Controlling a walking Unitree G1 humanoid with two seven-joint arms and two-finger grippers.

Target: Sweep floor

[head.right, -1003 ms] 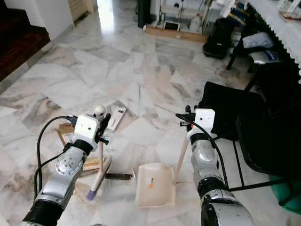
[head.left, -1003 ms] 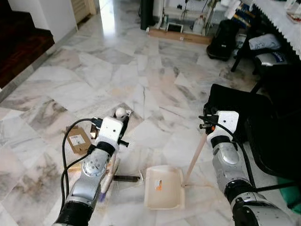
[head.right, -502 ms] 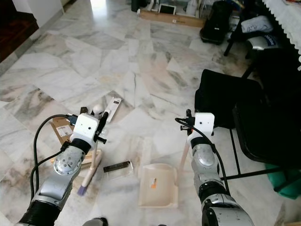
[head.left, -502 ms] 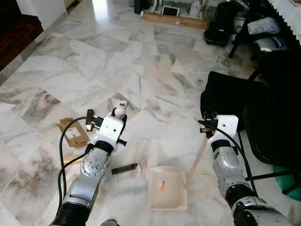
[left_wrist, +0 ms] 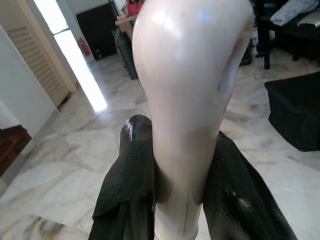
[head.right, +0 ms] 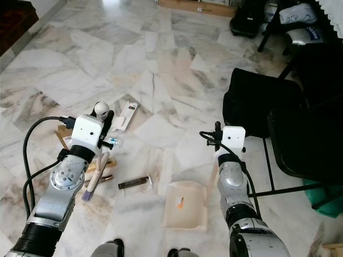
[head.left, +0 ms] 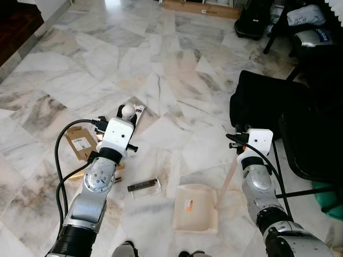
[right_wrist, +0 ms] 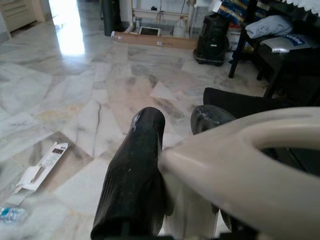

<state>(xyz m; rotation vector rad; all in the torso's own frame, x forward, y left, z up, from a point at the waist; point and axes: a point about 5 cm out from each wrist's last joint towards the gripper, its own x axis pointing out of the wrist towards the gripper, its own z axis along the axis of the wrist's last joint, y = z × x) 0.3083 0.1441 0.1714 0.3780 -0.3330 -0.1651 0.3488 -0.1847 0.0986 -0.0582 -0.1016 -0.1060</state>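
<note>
Gripping the cream broom handle [left_wrist: 192, 110] between its 2 black fingers [left_wrist: 131, 180], the left gripper [head.right: 105, 124] stands over the marble floor [head.left: 177, 80]; the handle's rounded knob [head.left: 127, 111] sticks up past the fingertips, and the broom slants down beside the left arm to a purple-tipped head [head.right: 87, 194] resting on the floor. The right gripper [right_wrist: 175, 150] is clamped on the looped top of the dustpan's long handle [head.left: 229, 174], with one finger [right_wrist: 132, 175] pressed against the cream plastic. That handle runs down to the cream dustpan [head.left: 194, 208], which sits flat on the floor between the 2 arms.

Just beside the pan's left edge lies a clear wrapper with a dark strip [head.left: 143, 186]. Near the left arm are a brown cardboard piece with a white label [head.left: 81, 143], a white flat package [head.right: 123, 115] and a small crumpled plastic bottle [head.right: 112, 141]. To the right stands a black chair [head.left: 300, 123] draped in dark cloth. At the far side a long cardboard box [right_wrist: 152, 40] lies on the floor, and a black bag [right_wrist: 213, 32] stands near it.
</note>
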